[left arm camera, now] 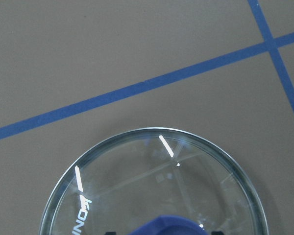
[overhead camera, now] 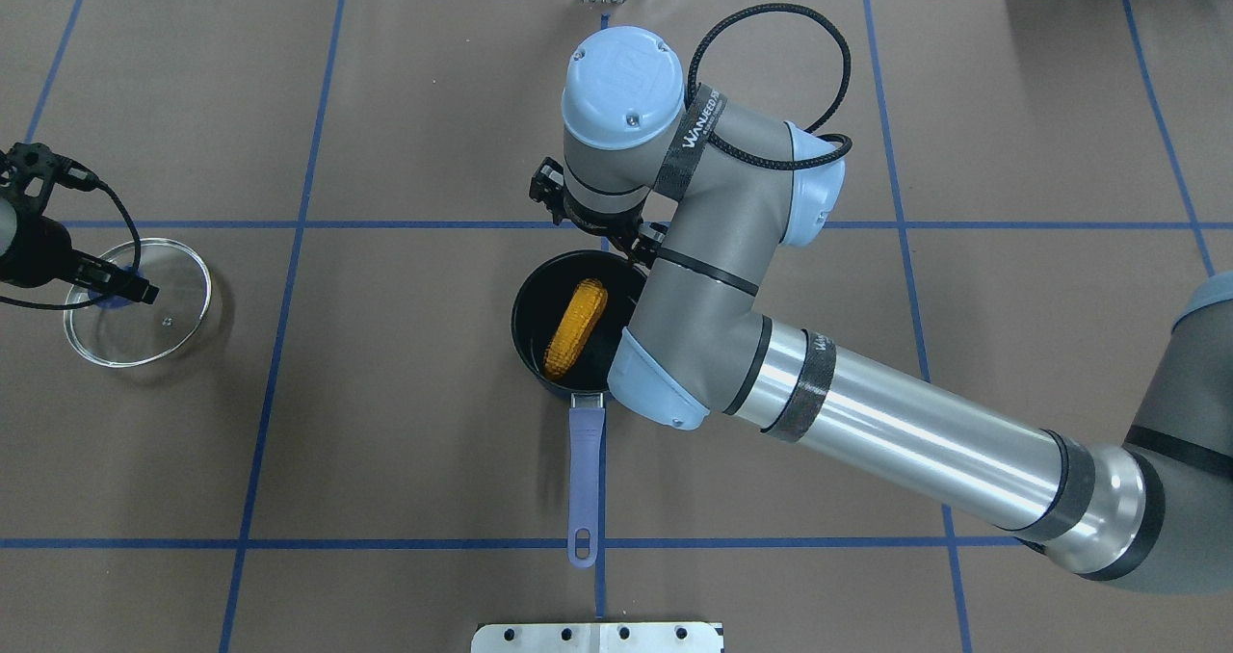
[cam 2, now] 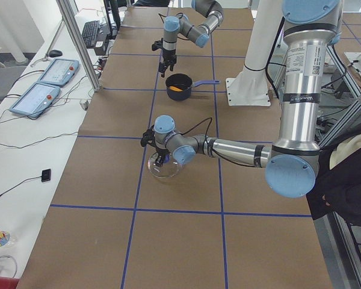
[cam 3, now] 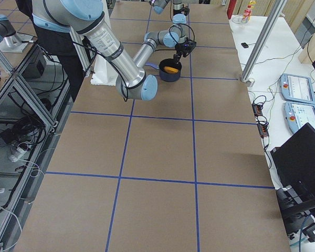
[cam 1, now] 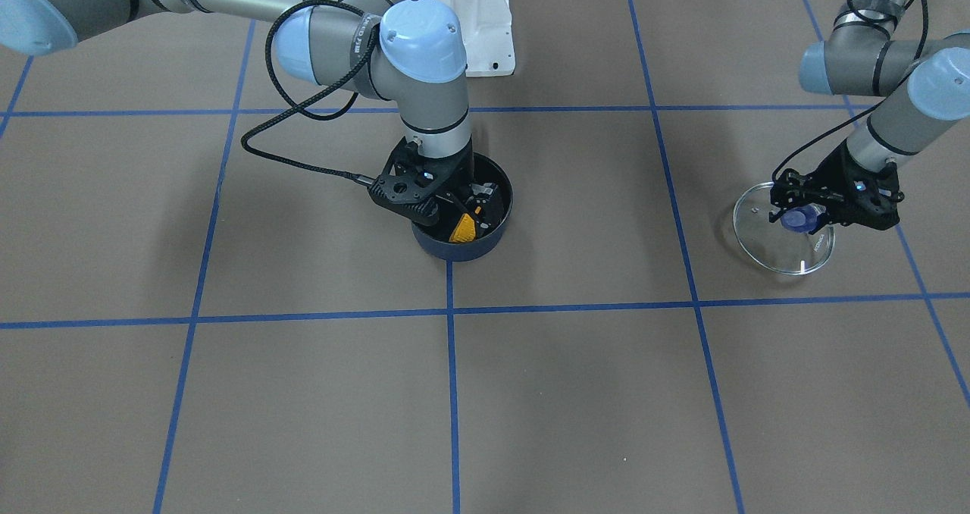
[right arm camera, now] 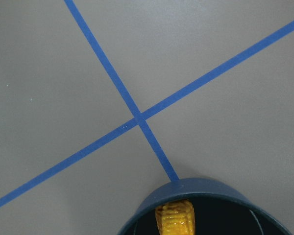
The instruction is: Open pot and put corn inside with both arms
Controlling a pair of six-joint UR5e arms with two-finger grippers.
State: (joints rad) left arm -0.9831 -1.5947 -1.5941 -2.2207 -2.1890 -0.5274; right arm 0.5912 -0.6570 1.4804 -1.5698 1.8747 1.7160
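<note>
The navy pot [overhead camera: 525, 297] stands uncovered at the table's middle, with its periwinkle handle [overhead camera: 586, 470] pointing toward the robot. The corn [overhead camera: 576, 328] lies slanted inside it and also shows in the front view [cam 1: 462, 228] and the right wrist view [right arm camera: 175, 215]. My right gripper [cam 1: 462, 207] hangs over the pot's far rim, apparently open and clear of the corn; my wrist hides it from overhead. The glass lid [overhead camera: 164, 326] hangs just above the table far to my left. My left gripper [cam 1: 799, 218] is shut around its blue knob [left arm camera: 169, 225].
Blue tape lines divide the brown table cover. The white mount of the robot base [cam 1: 489, 36] stands behind the pot. A metal plate [overhead camera: 597, 637] sits at the near edge. Teach pendants [cam 2: 51, 72] lie on a side bench beyond the table.
</note>
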